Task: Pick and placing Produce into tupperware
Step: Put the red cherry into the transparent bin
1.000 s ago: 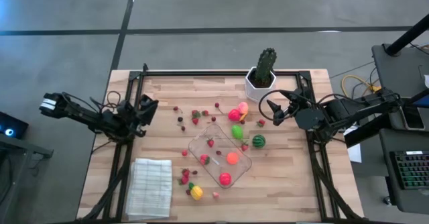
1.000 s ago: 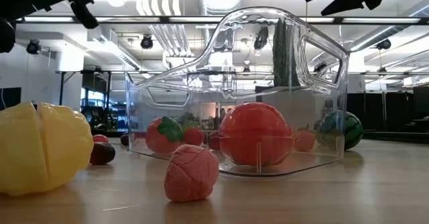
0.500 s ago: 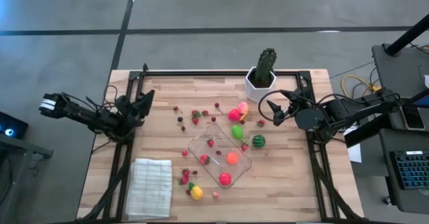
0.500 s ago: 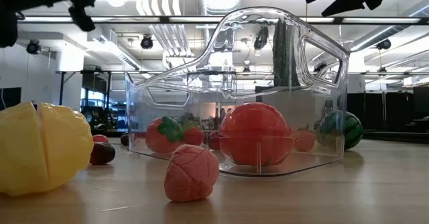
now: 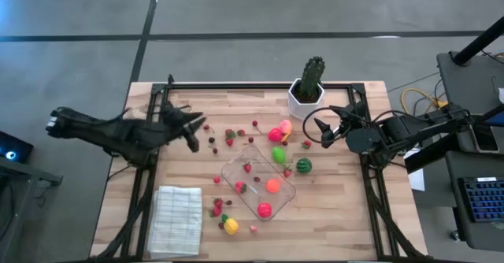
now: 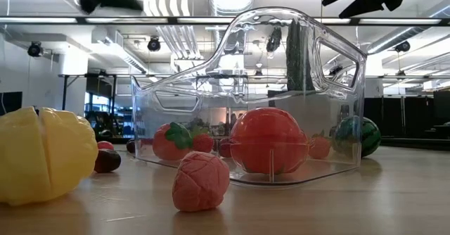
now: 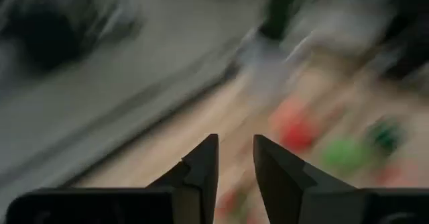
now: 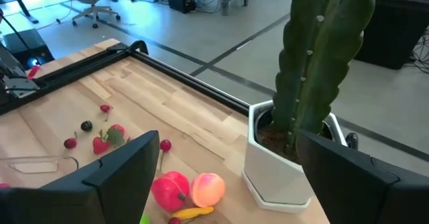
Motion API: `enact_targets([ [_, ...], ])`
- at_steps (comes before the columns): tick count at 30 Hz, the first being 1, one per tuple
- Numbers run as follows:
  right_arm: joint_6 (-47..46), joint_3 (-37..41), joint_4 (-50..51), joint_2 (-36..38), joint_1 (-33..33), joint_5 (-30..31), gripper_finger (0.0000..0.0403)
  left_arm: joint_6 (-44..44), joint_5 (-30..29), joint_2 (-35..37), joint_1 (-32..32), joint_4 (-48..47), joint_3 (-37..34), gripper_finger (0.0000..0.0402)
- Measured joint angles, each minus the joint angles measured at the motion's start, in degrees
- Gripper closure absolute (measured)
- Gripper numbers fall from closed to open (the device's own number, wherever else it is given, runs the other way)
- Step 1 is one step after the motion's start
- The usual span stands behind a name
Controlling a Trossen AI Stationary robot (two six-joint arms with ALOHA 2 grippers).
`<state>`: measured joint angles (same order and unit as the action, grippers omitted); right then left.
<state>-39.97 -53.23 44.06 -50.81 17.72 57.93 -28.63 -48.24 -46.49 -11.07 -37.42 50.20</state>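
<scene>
Tupperware (image 5: 257,181) lies between the closed left pincer (image 5: 194,131) and spread right pincer (image 5: 313,128).

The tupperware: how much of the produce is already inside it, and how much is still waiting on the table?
Done: the tupperware holds a few pieces, among them a red fruit and an orange one. In hand: nothing; the left gripper, shut, is over the table's left part, and the right gripper is open near the cactus. Left: the melon, a yellow fruit, pink fruits and scattered berries.

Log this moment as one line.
left pincer: shut, empty, above table's left | right pincer: open, beside cactus | clear plastic tupperware: partly filled
</scene>
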Motion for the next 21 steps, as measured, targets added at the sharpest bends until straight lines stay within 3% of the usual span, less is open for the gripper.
enact_targets([
  [2, 0.02, 0.02, 0.3, 0.0, 0.0, 0.02, 0.0064, -13.01, 1.14, -2.66, 1.0, -19.39, 4.44, 0.0322],
  [4, 0.04, 0.03, 0.29, 0.0, 0.0, 0.09, 0.0066, -20.62, 2.38, -4.83, 1.84, -28.81, 6.51, 0.0322],
  [9, -0.02, 0.09, 0.29, 0.0, 0.0, 0.13, 0.0065, -21.5, 6.0, -8.45, 5.26, -27.79, 6.53, 0.0322],
  [14, -0.02, 0.09, 0.29, 0.0, -0.01, 0.13, 0.0059, -5.46, 8.86, -13.24, 8.01, -25.58, 6.47, 0.0314],
  [21, -0.07, 0.09, 0.29, 0.0, -0.02, -3.55, 0.0061, 12.75, 7.58, -18.69, 9.55, -24.81, 6.43, 0.0245],
])
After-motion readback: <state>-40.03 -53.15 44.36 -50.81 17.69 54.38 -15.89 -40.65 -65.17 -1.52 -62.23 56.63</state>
